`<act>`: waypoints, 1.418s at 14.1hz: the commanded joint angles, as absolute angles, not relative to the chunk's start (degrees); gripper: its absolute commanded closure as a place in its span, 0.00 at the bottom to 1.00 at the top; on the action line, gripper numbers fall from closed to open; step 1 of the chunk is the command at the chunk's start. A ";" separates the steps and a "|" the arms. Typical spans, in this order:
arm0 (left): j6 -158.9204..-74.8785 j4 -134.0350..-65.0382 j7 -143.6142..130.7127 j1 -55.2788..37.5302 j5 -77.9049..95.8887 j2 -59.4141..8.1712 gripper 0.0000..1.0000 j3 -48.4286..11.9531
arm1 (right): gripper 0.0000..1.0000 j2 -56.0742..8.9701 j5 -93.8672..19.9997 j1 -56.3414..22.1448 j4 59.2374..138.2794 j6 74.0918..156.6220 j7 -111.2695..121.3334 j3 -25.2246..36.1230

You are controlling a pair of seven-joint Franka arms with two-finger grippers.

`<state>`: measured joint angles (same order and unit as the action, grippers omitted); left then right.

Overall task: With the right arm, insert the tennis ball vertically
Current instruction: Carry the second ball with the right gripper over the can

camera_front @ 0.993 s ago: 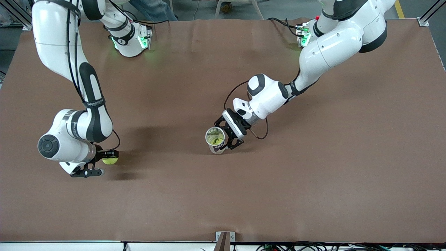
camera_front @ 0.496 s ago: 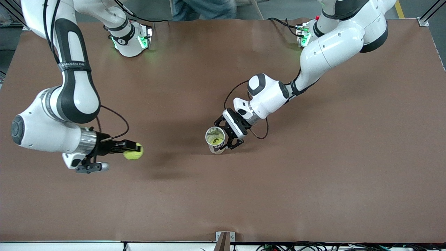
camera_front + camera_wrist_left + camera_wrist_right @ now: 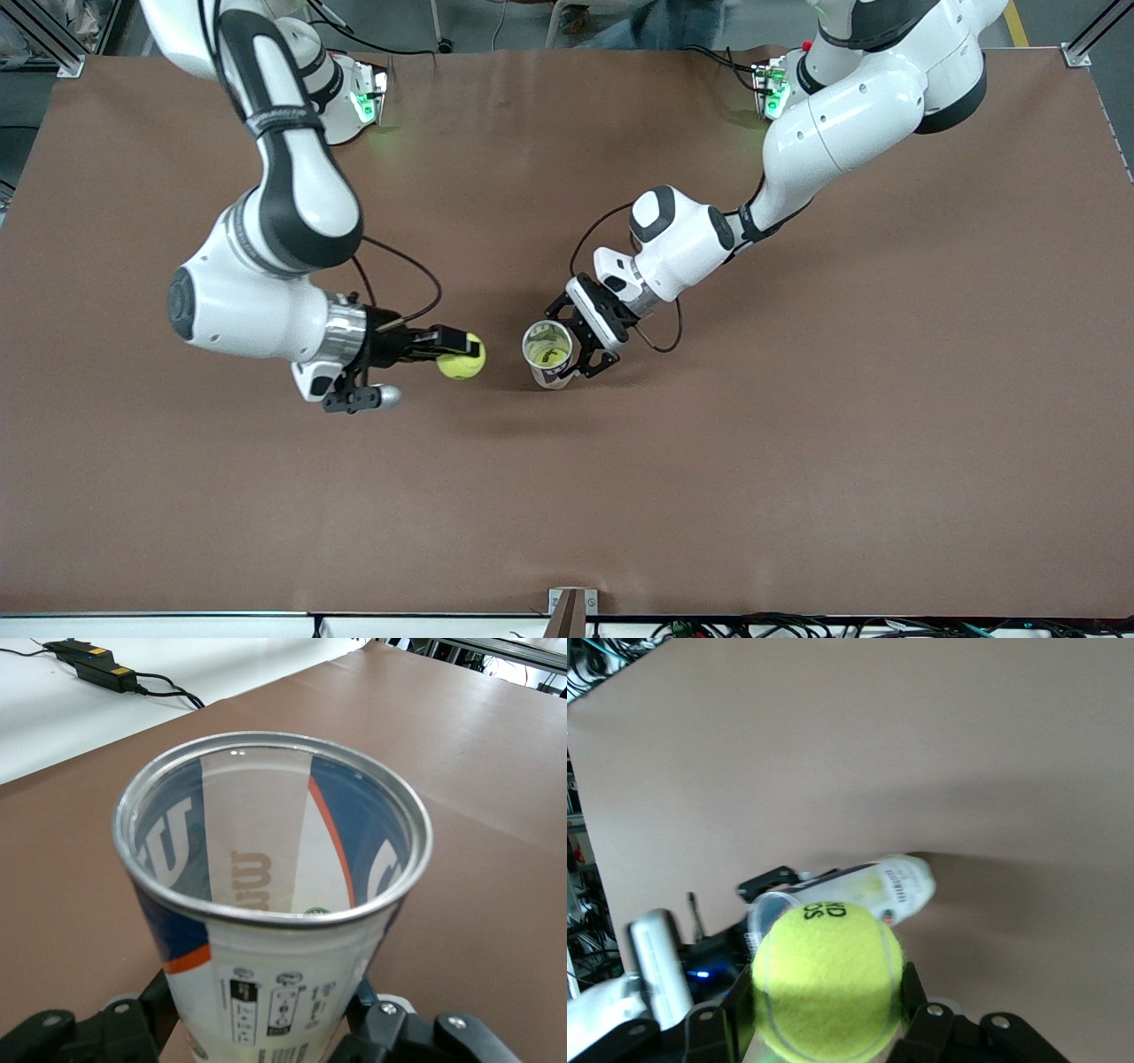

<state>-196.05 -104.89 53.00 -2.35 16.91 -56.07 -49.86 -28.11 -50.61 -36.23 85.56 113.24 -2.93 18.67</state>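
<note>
Yellow-green tennis ball (image 3: 462, 357) sits clamped in the right gripper (image 3: 454, 348), up in the air over the brown table (image 3: 797, 443) beside the open-topped clear can (image 3: 548, 354). Its black jaws on the can's sides, the left gripper (image 3: 578, 347) holds it upright mid-table.

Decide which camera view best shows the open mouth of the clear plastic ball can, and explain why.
The left wrist view: the clear plastic ball can fills it, metal rim and inside plainly visible. The front view shows the can small, upright in the left pincer. The right wrist view shows it partly hidden by the yellow tennis ball.
</note>
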 commanded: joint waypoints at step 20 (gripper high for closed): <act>-195.82 -105.73 53.79 -1.14 16.52 -55.90 0.24 -51.15 | 0.67 -30.94 -49.23 -47.02 87.01 124.10 -13.89 19.34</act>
<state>-196.05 -105.06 53.00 -2.32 16.91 -56.08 -49.91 -31.74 -50.40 -46.40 85.36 124.11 -13.68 19.04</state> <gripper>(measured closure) 0.233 0.344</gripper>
